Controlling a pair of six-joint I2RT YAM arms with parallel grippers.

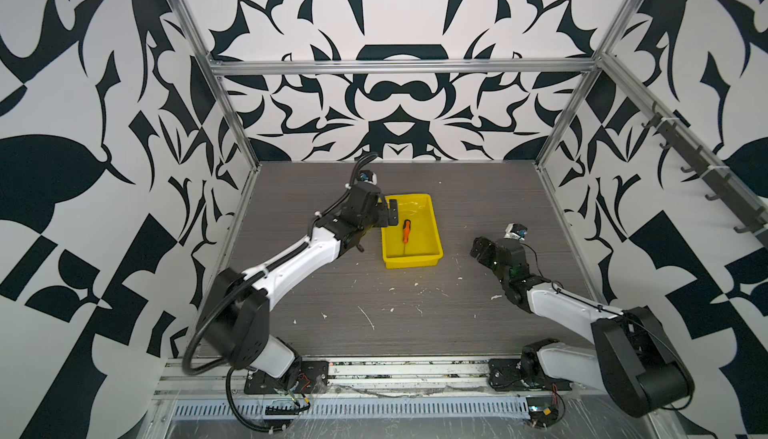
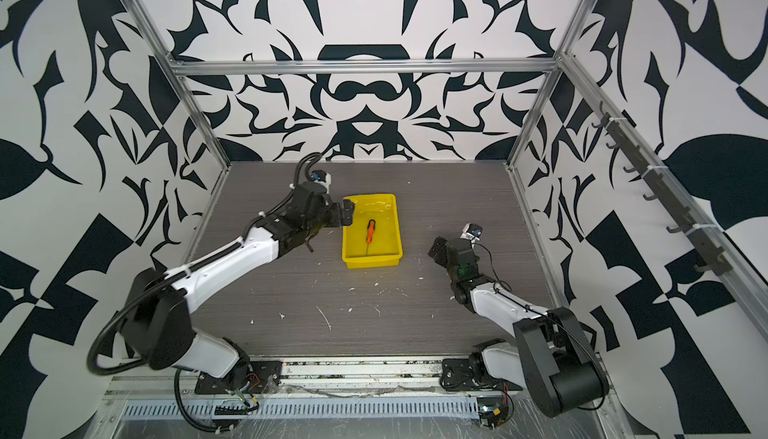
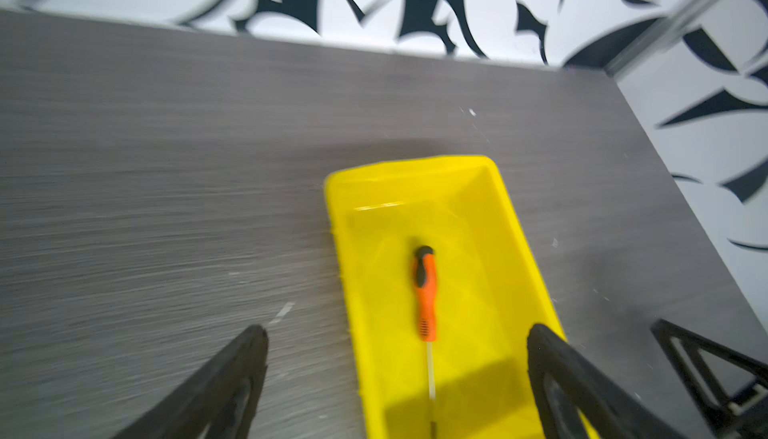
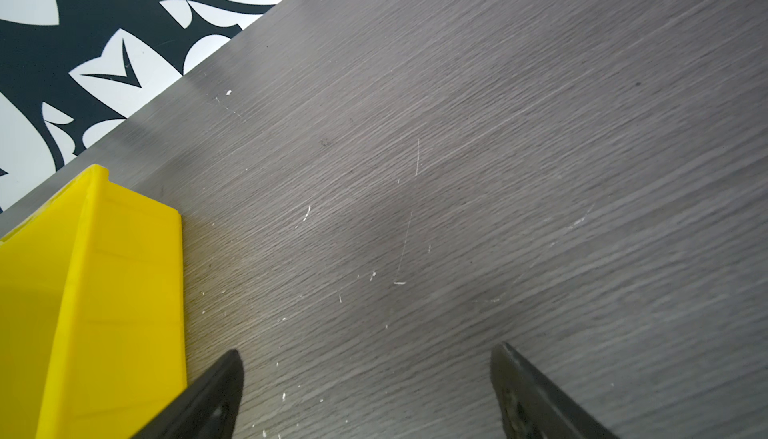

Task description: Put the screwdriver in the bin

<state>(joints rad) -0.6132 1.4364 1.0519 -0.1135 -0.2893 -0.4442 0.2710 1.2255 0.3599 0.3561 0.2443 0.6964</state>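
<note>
Screwdriver (image 3: 424,293) lies flat in yellow bin (image 3: 473,258) — L gripper (image 3: 400,333) spread wide, empty, at bin's edge; R gripper (image 4: 366,353) likewise unclenched over table (image 4: 457,166).

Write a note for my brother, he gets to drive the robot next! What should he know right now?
Left gripper: open and empty, hovering at the left rim of the bin.
Right gripper: open and empty, over the table to the right of the bin.
Screwdriver: lying flat inside the bin, touched by neither gripper.
Done: the screwdriver is in the bin.
Left: probably nothing but pulling both arms back.
</note>
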